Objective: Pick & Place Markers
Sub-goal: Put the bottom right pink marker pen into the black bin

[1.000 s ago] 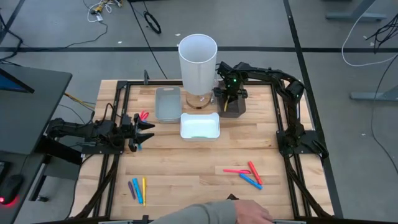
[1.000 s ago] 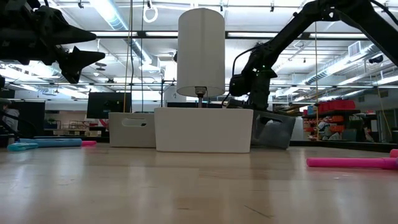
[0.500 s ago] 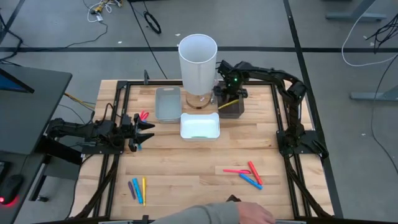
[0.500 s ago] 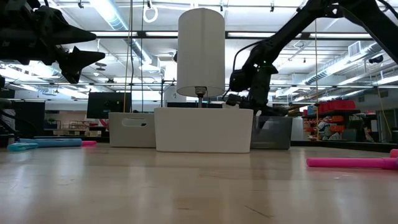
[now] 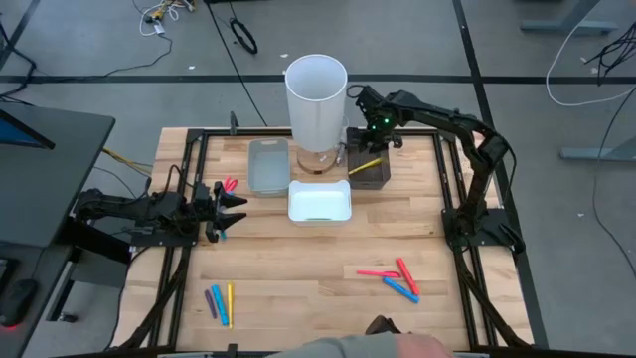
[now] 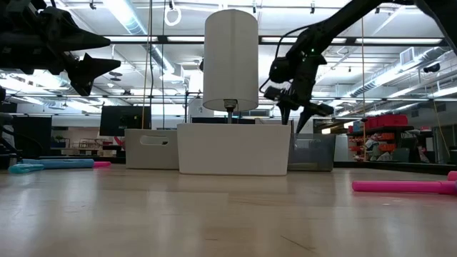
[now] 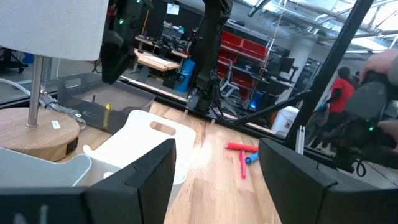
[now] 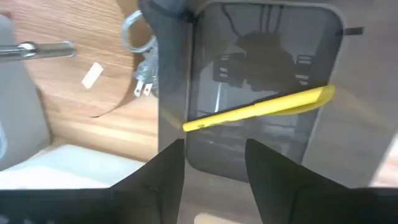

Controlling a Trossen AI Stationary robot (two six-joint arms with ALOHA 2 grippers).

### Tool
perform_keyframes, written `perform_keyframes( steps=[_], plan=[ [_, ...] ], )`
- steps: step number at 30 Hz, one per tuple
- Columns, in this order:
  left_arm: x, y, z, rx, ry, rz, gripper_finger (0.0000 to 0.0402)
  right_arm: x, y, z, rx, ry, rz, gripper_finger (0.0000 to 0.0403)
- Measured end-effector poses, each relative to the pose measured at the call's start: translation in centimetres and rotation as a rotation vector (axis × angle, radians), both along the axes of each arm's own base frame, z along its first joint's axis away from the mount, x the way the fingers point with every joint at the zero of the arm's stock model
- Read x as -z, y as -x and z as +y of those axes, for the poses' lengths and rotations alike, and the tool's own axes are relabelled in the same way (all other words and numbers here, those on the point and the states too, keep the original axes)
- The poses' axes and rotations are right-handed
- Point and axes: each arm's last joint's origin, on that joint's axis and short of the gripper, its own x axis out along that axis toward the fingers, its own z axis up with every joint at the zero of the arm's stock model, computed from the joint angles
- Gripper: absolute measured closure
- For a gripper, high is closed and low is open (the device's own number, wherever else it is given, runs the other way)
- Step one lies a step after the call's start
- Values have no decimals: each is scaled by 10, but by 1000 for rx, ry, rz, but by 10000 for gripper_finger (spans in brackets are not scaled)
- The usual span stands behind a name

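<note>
1. High view: the right gripper [image 5: 370, 127] hangs above the dark tray [image 5: 370, 171], where a yellow marker [image 5: 366, 164] lies slantwise; the left gripper [image 5: 231, 210] waits near the table's left edge, fingers apart. Other markers [image 5: 397, 278] lie on bare wood, well apart from the trays.
2. Low view: the right gripper's [image 6: 300, 100] fingers are spread, holding nothing, tips about level with the dark tray's rim.
3. Right wrist view: the yellow marker [image 8: 261, 109] spans the tray [image 8: 261, 25] from wall to wall.

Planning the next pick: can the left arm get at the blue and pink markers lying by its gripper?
Probably yes. The left gripper is open near, but well higher than, the blue marker and pink marker, and nothing stands between. The right gripper is off over the dark tray.
</note>
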Motion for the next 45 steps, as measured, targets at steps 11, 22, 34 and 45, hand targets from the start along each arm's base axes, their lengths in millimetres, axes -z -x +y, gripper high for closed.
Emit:
perform_keyframes(
  steps=[11,22,34,45],
  plan=[
    [0,0,0,0,0,0,168,-45,9,26,-17,114,-45,233],
    [0,0,0,0,0,0,168,-67,15,55,-110,148,-21,233],
    [0,0,0,0,0,0,168,-73,11,80,-291,168,-9,233],
    [0,0,0,0,0,0,168,-73,10,85,-733,289,-4,233]
  ],
)
